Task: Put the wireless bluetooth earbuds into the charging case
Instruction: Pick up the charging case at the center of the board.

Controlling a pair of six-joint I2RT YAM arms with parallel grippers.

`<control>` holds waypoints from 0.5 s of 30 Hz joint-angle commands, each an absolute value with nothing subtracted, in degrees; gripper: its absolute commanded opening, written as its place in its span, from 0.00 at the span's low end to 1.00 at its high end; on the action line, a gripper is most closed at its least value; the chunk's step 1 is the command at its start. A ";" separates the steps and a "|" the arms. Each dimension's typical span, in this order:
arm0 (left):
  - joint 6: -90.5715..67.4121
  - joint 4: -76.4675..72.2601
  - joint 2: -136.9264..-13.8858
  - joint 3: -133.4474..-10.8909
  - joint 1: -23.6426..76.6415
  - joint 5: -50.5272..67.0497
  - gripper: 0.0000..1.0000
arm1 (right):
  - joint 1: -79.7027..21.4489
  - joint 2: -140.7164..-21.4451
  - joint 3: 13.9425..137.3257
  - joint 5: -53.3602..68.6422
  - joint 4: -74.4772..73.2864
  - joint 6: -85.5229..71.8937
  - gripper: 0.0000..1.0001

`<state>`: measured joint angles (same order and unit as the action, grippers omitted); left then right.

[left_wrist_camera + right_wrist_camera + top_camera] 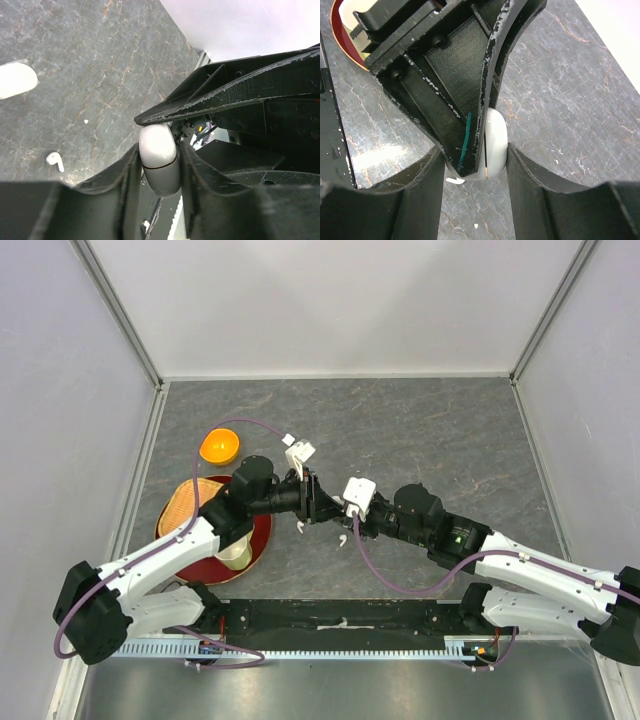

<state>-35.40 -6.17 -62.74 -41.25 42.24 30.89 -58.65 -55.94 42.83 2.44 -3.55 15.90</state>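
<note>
My left gripper [160,150] and right gripper [475,150] both clamp the closed case [159,165]; an earbud [55,161] lies loose, so insertion is pending.

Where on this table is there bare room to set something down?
Bare table spans the far right, bordered by the back wall, the right wall and the right arm, plus a strip behind the orange bowl. Crowded: the left, with bowl and red plate, and the centre, where left tool and right tool meet beside two loose earbuds.
</note>
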 commanded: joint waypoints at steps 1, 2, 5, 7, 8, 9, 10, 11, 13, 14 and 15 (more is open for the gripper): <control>-36.39 -8.26 -63.46 -43.07 42.28 34.89 0.33 | -58.97 -54.76 42.71 1.32 -0.35 16.08 0.00; -36.30 -8.44 -63.63 -43.07 42.28 35.50 0.24 | -58.97 -54.84 42.54 1.49 -0.44 16.08 0.00; -36.12 -8.88 -63.54 -42.89 42.28 35.86 0.10 | -59.06 -54.49 42.36 1.41 1.49 15.47 0.04; -35.77 -9.14 -63.37 -42.72 42.28 35.95 0.07 | -59.06 -54.49 42.28 0.79 1.93 14.86 0.08; -35.60 -9.49 -62.93 -42.54 42.36 35.77 0.06 | -59.15 -54.32 42.19 0.53 2.11 14.33 0.12; -35.60 -9.58 -62.67 -42.28 42.28 35.68 0.05 | -59.06 -53.97 42.10 0.35 2.20 14.07 0.14; -35.60 -9.58 -62.41 -42.19 42.28 34.99 0.02 | -59.06 -53.79 42.01 0.35 2.46 13.80 0.17; -35.25 -9.58 -61.79 -42.01 42.28 34.63 0.02 | -59.06 -53.62 41.84 0.35 2.46 12.93 0.26; -34.72 -9.67 -61.00 -41.49 42.28 32.80 0.02 | -59.15 -53.00 41.84 -2.62 2.55 11.61 0.38; -34.37 -9.58 -60.56 -41.22 42.28 32.17 0.02 | -59.06 -52.74 41.84 -3.25 2.46 10.99 0.43; -34.19 -9.67 -59.34 -40.52 42.28 31.30 0.02 | -59.06 -52.13 41.75 -3.77 2.37 10.03 0.48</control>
